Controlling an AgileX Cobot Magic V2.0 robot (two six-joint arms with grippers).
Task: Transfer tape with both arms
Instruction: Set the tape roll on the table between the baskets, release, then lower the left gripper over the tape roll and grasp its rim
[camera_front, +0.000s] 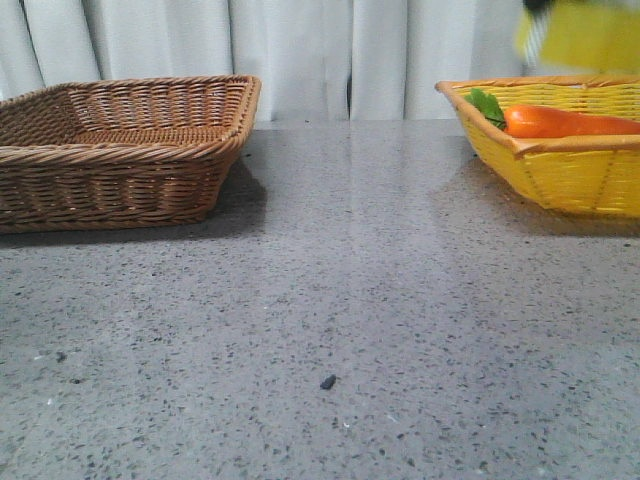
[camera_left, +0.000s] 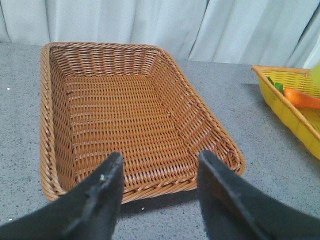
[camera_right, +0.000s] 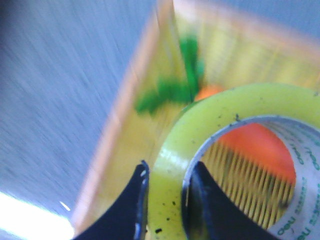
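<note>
The tape (camera_right: 220, 115) is a yellow roll with a white printed core. My right gripper (camera_right: 167, 197) is shut on its wall, one finger outside and one inside the core, and holds it above the yellow basket (camera_right: 145, 130). In the front view the tape (camera_front: 585, 32) shows as a blurred yellow shape at the top right, above the yellow basket (camera_front: 560, 175). My left gripper (camera_left: 160, 175) is open and empty, just in front of the near rim of the brown wicker basket (camera_left: 55, 125).
An orange carrot (camera_front: 565, 122) with green leaves lies in the yellow basket at the right; it also shows in the left wrist view (camera_left: 302, 98). The brown wicker basket (camera_front: 120, 170) stands at the left. A small dark speck (camera_front: 328, 381) lies on the grey table.
</note>
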